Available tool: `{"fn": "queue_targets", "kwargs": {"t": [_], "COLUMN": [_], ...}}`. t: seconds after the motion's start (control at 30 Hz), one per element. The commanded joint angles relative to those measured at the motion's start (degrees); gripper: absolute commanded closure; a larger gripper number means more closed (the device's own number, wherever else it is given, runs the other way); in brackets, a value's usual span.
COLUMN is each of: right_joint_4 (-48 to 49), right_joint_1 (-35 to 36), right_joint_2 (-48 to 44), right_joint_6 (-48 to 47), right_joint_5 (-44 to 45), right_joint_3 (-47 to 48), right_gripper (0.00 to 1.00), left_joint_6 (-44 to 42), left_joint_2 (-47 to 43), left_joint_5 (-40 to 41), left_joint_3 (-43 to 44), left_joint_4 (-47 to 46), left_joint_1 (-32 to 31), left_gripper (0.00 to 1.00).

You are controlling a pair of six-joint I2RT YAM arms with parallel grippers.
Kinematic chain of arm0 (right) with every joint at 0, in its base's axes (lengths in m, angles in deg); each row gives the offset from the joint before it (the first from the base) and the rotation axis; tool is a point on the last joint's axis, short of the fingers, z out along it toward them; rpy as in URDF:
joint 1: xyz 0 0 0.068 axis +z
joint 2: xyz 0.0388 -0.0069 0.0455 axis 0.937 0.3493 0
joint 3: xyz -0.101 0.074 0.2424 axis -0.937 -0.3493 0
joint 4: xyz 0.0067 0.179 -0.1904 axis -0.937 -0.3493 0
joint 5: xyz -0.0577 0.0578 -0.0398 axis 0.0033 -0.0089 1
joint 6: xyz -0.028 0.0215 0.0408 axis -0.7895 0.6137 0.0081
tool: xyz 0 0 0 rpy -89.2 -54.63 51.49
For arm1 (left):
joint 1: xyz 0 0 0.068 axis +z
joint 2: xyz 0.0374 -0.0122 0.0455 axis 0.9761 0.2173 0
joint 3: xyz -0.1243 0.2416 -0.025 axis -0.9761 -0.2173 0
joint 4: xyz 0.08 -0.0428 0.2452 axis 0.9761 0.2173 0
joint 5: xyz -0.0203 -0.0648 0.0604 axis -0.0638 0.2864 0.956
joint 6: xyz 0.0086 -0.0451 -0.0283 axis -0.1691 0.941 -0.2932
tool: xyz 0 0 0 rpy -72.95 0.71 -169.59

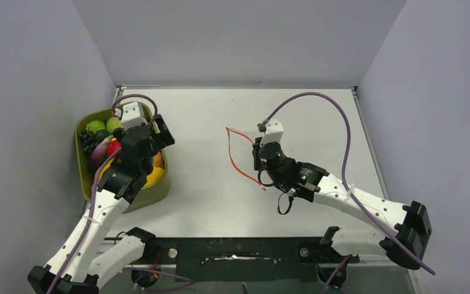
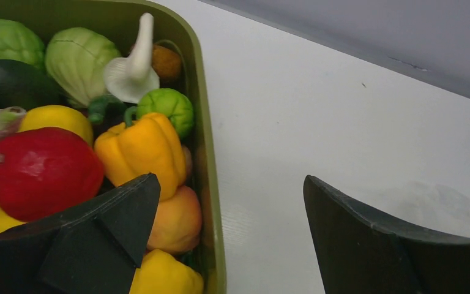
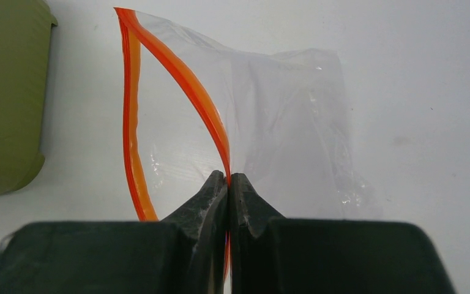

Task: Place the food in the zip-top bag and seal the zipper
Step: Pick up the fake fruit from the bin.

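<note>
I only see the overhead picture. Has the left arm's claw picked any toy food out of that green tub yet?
Observer: No. The left claw is wide open and empty, one finger over the tray, the other over the table.
Operator: What's nearest it?
Observer: A yellow pepper and a red fruit, just beyond the finger over the tray.
Operator: And the other arm?
Observer: The right claw is pinched shut on the zipper; the zip-top bag gapes open.
</note>
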Motion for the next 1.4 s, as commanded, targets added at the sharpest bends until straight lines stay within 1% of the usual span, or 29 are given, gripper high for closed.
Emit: {"fn": "queue_targets", "kwargs": {"t": [0.0, 0.1, 0.17, 0.3, 0.47, 0.53, 0.67, 0.73, 0.93, 1.1, 1.23, 1.37], "right_joint_4": [4.3, 4.9, 5.0, 4.8, 4.9, 4.7, 4.5, 4.7, 4.8, 5.1, 5.1, 5.2], "right_joint_1": [0.3, 0.3, 0.2, 0.1, -0.1, -0.2, -0.3, -0.4, -0.8, -0.8, -0.8, -0.9], "right_joint_2": [-3.0, -3.2, -3.1, -3.4, -4.1, -3.9, -4.0, -4.2, -3.9, -4.2, -4.3, -3.9], "right_joint_6": [-0.4, -0.4, -0.5, -0.7, -0.7, -0.7, -0.7, -0.7, -0.2, -0.4, -0.4, -0.3], "right_joint_5": [0.1, 0.3, 0.4, 0.5, 1.0, 1.1, 1.2, 1.3, 0.7, 0.7, 0.6, 0.3], "right_joint_3": [-0.5, -1.0, -1.1, -1.3, -2.3, -2.3, -2.4, -2.8, -3.5, -3.3, -3.3, -3.6], "right_gripper": [1.0, 1.0, 1.0, 1.0, 1.0, 1.0, 1.0, 1.0, 1.0, 1.0, 1.0, 1.0], "left_joint_6": [-2.3, -1.8, -1.1, 2.9, 4.0, 4.5, 5.9, 6.8, 7.3, 7.0, 6.7, 5.9], "left_joint_2": [-1.9, -3.0, -2.8, -1.6, -1.6, -1.5, -0.8, -0.3, 0.1, -0.6, 0.5, 1.5], "left_joint_5": [10.0, 12.5, 12.6, 13.0, 11.9, 9.4, 1.1, -1.0, 0.4, -1.2, -1.0, -2.7], "left_joint_3": [4.3, 4.7, 5.1, 5.4, 3.6, 2.3, 0.1, -0.6, -3.1, -4.7, -5.2, -5.7], "left_joint_4": [4.9, 6.4, 7.7, 10.9, 11.0, 10.5, 9.6, 9.5, 8.7, 5.6, 4.0, 1.5], "left_joint_1": [1.9, 3.7, 5.3, 11.0, 16.5, 18.8, 24.2, 26.1, 26.5, 26.5, 26.5, 26.5], "left_gripper": [0.1, 0.08, 0.07, 0.05, 0.04, 0.04, 0.04, 0.05, 0.06, 0.07, 0.07, 0.1]}}
